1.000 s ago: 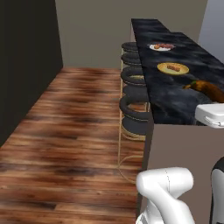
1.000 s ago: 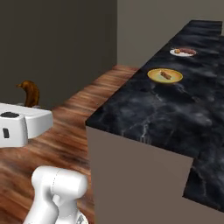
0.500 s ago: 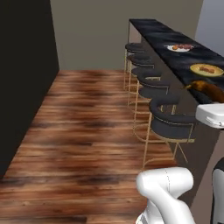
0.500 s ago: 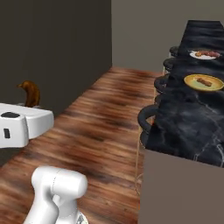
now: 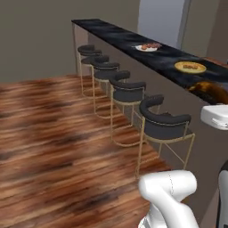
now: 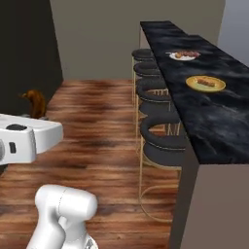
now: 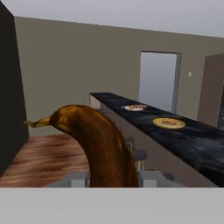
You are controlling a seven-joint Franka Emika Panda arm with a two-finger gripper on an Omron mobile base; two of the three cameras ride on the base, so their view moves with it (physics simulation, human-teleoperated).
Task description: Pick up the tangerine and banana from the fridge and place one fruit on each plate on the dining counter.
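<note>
While the curved, dark brown overripe banana (image 7: pixel 101 148) rises up the lower middle of the hand view, we see our gripper (image 7: pixel 114 178) clamped on its lower end, the grey fingers pressed against either side of the fruit. Its pointed yellowish tip reaches toward the left of that frame. From the left base view the same banana (image 5: pixel 210 91) shows at the right edge, just above the white hand; in the right base view it (image 6: pixel 34 101) sits at the left edge, above the white wrist.

Along the upper right of the left base view runs the long dining counter with the glossy black marbled top (image 5: pixel 111 32), with a row of dark cushioned stools on thin gold frames (image 5: pixel 164 126) tucked against its near side. On the stone top lie the two plates, well apart from each other: the round yellow-orange rimmed plate (image 5: pixel 190 67) nearer to us and the plain white plate (image 5: pixel 146 47) farther along. Each seems to carry some small brownish food, though it is too small for us to tell what it is.

In the right base view the counter (image 6: pixel 214 116) fills the right side, the yellow-orange plate (image 6: pixel 205 83) below the white one (image 6: pixel 182 55). Reddish-brown wooden plank floor (image 6: pixel 97 126) spreads across the middle of the frame.
</note>
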